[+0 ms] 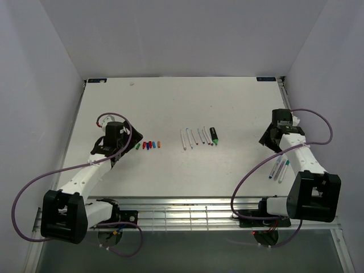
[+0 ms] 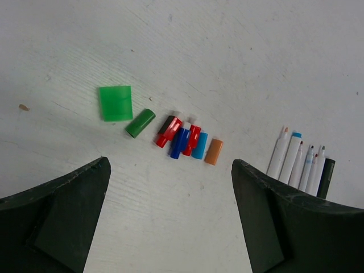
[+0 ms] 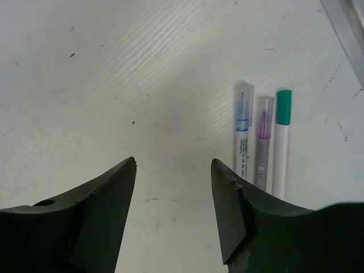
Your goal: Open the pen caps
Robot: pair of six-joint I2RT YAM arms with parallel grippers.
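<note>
Loose pen caps lie in a tight row left of centre on the table. Long axes roughly parallel and slightly slanted. Some touch or overlap, so the count is unclear.

Three capped pens lie parallel, with their lower ends hidden behind the right gripper.

Right gripper and left gripper are both spread and empty.

White table carries a bright green cap, dark green cap, red caps, dark blue cap, light blue cap and orange cap. Uncapped pens are white; the marker is black. Capped pens show clear-over-blue, clear-over-purple and teal tops.
</note>
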